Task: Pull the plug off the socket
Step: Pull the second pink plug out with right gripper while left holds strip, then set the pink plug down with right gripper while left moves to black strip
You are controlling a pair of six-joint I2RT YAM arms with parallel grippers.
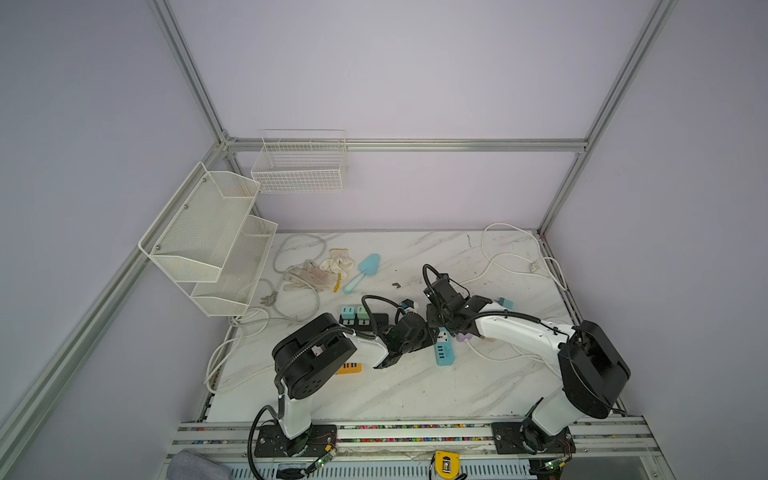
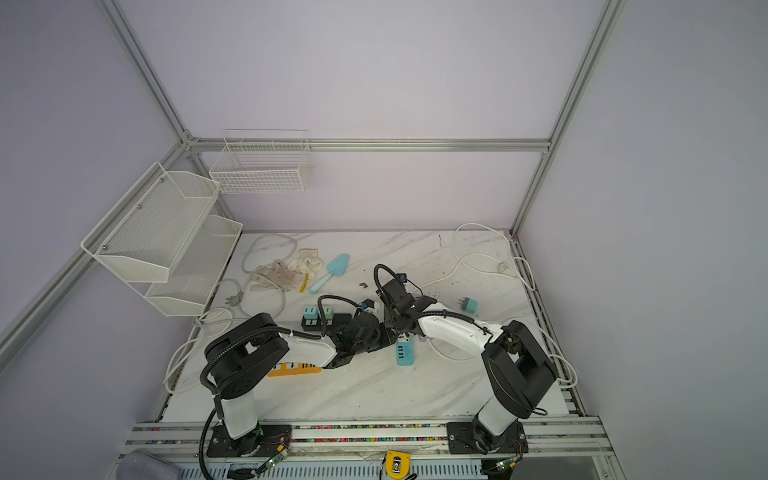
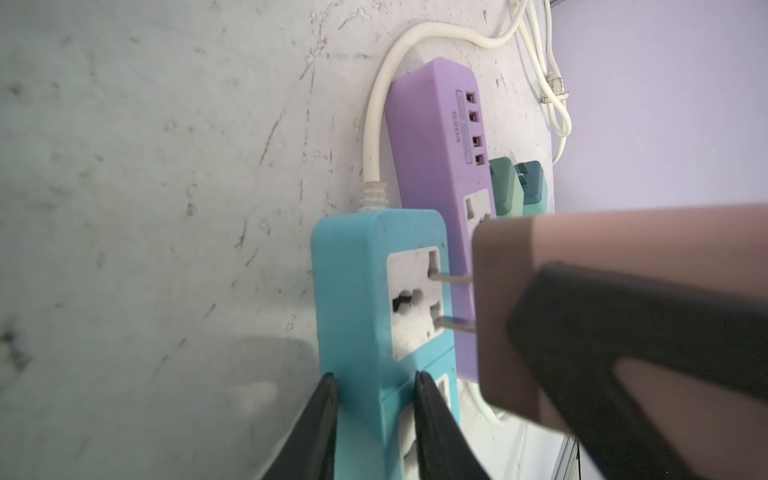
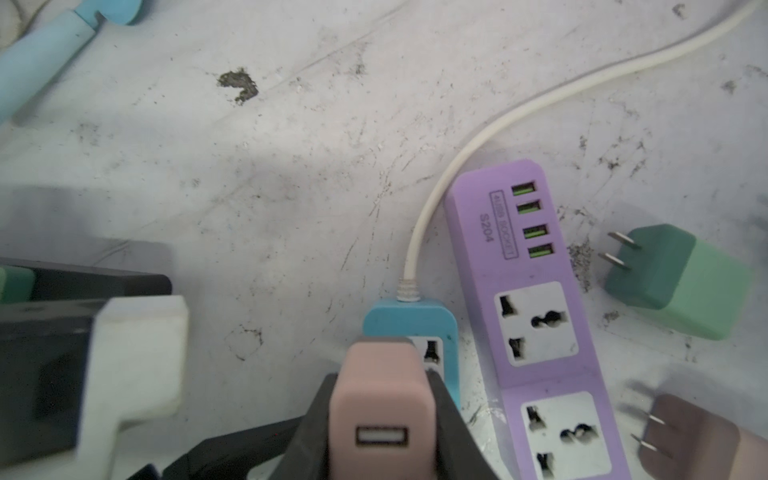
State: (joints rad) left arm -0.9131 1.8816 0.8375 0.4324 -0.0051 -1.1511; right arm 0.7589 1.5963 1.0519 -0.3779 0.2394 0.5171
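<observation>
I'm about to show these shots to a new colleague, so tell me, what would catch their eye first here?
The right gripper is clamped on a pink plug, its two prongs mostly bared at a socket of the blue power strip, near the table's middle. The left gripper pinches that strip's sides. Right beside it lie a purple power strip and a loose green plug on the scuffed marble table.
</observation>
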